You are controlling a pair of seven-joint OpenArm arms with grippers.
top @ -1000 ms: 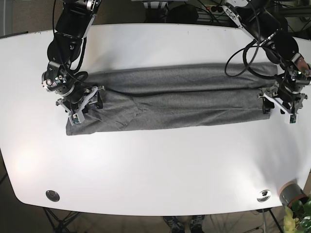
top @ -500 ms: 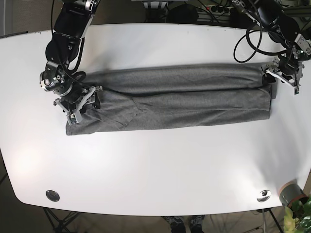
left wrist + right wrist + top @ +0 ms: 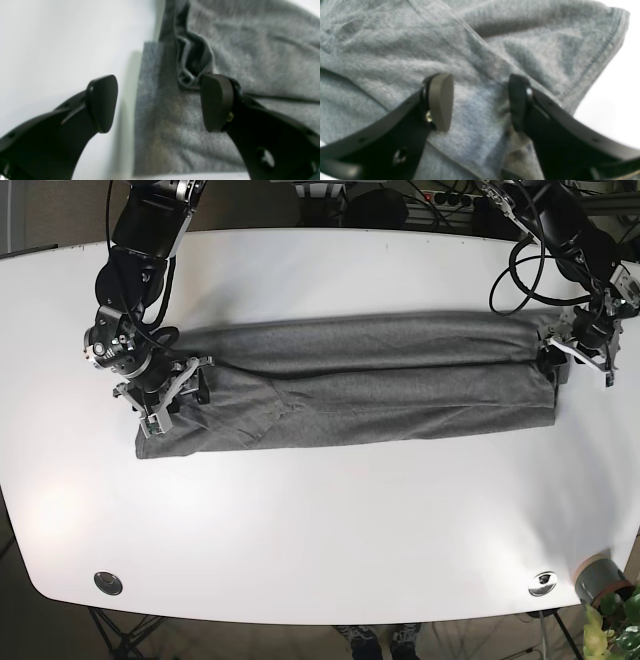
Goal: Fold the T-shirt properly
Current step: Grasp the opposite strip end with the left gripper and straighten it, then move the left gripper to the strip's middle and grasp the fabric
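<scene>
The grey T-shirt (image 3: 350, 385) lies folded into a long band across the white table (image 3: 320, 520). My left gripper (image 3: 575, 363) is at the shirt's right end. In the left wrist view it (image 3: 160, 102) is open, with one finger (image 3: 102, 102) over bare table and the other (image 3: 216, 102) over the cloth (image 3: 160, 130), straddling the shirt's edge beside a bunched fold (image 3: 192, 60). My right gripper (image 3: 170, 402) is at the shirt's left end. In the right wrist view it (image 3: 480, 102) is open, with both fingers low over the fabric (image 3: 480, 45) near a stitched hem (image 3: 602, 57).
Two round metal fittings (image 3: 108, 583) (image 3: 543, 583) sit near the table's front edge. A grey pot with a plant (image 3: 603, 580) stands at the front right corner. Cables hang from both arms at the back.
My left gripper has moved back from the shirt's front right corner to its right end beside the fold. My right gripper has stayed almost still.
</scene>
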